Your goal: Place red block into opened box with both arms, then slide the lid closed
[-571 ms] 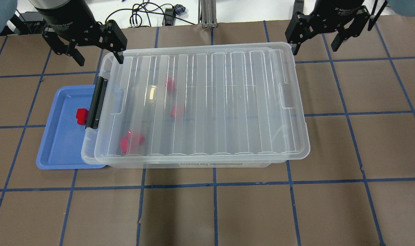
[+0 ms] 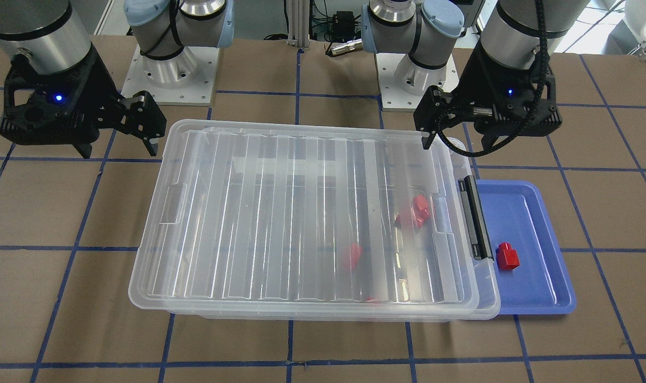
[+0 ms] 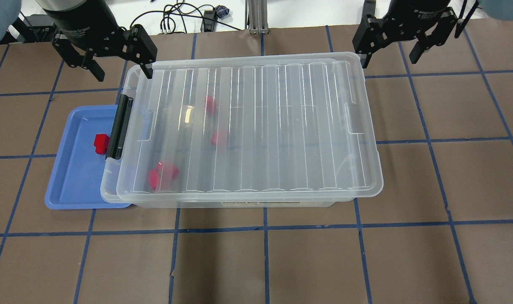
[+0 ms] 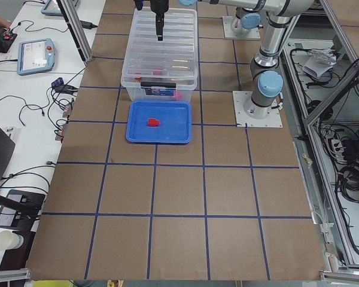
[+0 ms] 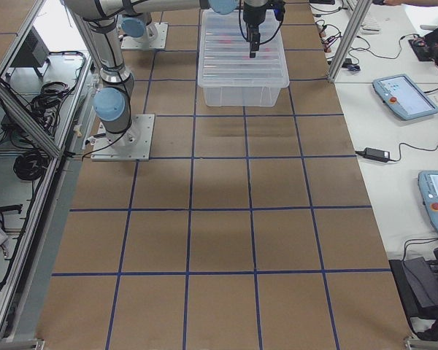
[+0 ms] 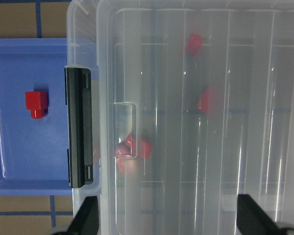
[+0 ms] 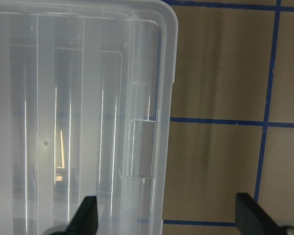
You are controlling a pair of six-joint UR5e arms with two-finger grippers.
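Both arms over the closed-end work area, seen from above and from the wrists. The left tool (image 3: 124,75) is released, its fingers (image 6: 85,218) spread wide with nothing between them (the wrist view shows only the lid passing beneath the gap). One of its fingertips stands at the far corner of the lid (image 3: 260,126) on the latch side; whether it touches the plastic cannot be told. The right tool (image 3: 388,61) is likewise released and empty, jaws wide, one fingertip just beside the opposite far corner of the lid.

The lid lies flat on the box (image 3: 108,192) but sits offset toward the robot's right, leaving a narrow strip of the box rim uncovered at the end with the black latch bar (image 3: 120,126). Several red pieces (image 3: 219,137) show blurred through the ribbed plastic, inside the box.

The red block (image 3: 100,143) lies outside the box, in the blue tray (image 3: 79,181), just beside the latch bar. Box and tray rest side by side on the brown gridded surface (image 3: 281,261).
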